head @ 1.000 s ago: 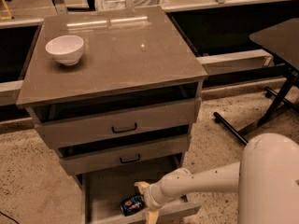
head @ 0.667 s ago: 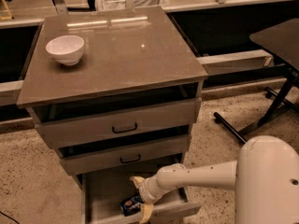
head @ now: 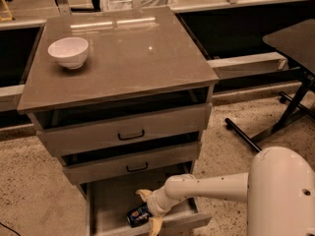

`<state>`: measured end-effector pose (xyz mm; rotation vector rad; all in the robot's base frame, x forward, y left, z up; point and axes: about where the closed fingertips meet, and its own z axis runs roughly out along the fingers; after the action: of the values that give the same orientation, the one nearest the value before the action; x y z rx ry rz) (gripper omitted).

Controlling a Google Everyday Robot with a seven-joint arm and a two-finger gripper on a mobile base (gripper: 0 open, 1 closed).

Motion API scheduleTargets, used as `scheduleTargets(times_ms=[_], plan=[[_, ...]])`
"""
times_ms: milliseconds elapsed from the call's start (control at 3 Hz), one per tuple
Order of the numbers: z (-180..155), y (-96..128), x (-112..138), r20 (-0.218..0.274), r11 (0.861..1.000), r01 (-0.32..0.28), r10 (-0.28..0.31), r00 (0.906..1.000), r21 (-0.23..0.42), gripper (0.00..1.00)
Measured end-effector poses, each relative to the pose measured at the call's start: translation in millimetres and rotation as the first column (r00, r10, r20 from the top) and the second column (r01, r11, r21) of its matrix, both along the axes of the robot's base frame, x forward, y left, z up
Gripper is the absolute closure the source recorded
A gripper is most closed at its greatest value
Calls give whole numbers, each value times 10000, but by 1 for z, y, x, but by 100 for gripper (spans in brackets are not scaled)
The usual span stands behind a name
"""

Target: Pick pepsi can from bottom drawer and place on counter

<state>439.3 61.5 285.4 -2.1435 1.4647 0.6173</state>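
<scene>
In the bottom drawer [head: 109,204], lower middle: gripper [head: 148,210] jaws apart astride the can [head: 136,216].
My move: centre, then close gently.

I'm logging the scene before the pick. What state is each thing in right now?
pepsi can: lying on its side in the bottom drawer.
bottom drawer: pulled open.
middle drawer: slightly out.
top drawer: slightly out.
white bowl: upright on the counter.
gripper: open, down in the bottom drawer at the can.
</scene>
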Motion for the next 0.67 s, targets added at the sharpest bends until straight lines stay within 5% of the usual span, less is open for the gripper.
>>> scheduleTargets(times_ms=[667], plan=[[-41, 11, 17, 582, 9996, 90, -105, 9983, 262, 0]])
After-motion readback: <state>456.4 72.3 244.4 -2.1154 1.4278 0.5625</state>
